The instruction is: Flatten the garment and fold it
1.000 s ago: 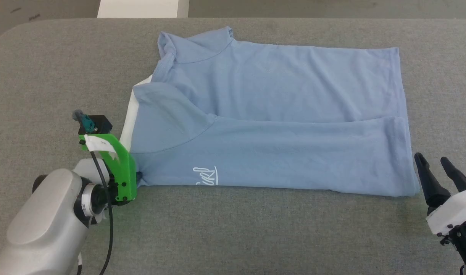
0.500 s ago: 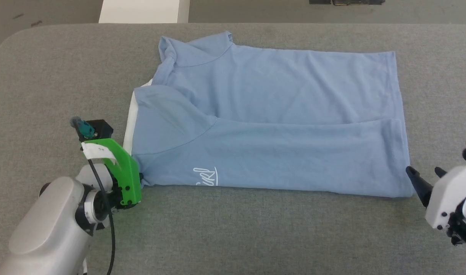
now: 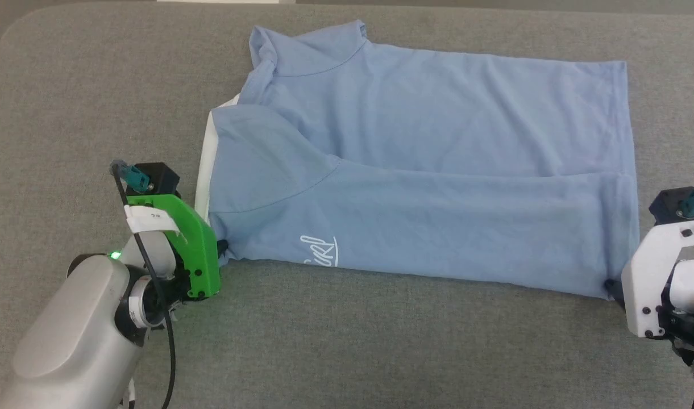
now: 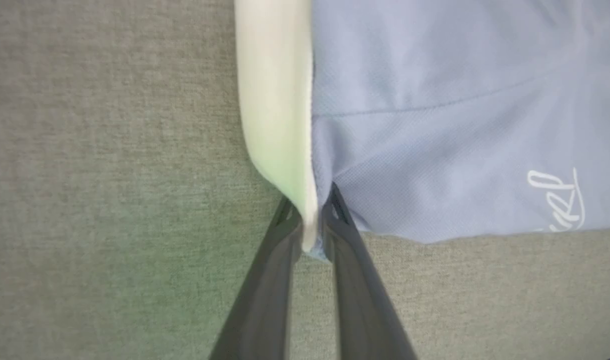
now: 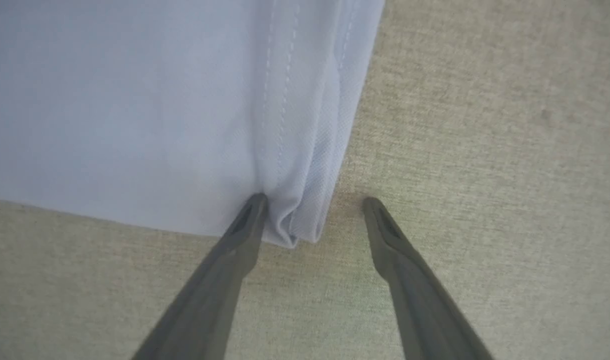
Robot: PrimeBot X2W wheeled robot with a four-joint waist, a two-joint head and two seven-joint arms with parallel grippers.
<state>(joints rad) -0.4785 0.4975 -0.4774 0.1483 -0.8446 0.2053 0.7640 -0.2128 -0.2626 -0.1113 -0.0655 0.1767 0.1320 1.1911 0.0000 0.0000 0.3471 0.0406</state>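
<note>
Light blue knit, the garment (image 3: 426, 170) lies on the grey cloth table (image 3: 352, 352), folded lengthwise. Its near edge runs from the white collar (image 4: 275, 100) on our left to the stitched hem (image 5: 305, 75) on our right. Our left gripper (image 4: 312, 215) has its fingers pressed together on the near collar corner, pinching the white band and a sliver of blue beside it. Our right gripper (image 5: 314, 202) stands spread at the near hem corner. One fingertip rests against the cloth and the other on bare table just beside the edge, with the bunched corner between them.

We see the risk mostly on the right. If those fingers close where they are, we judge they may catch just the outer layers of the rolled corner. The rest would then drop away on the lift and spoil the fold. The left pinch looks shallow, close to the very tip of the collar, and a pull along the edge could slip it free. With one side gripped and the other not, any lift now would skew the garment and drag the edge by the small white logo (image 3: 319, 251) out of line
</note>
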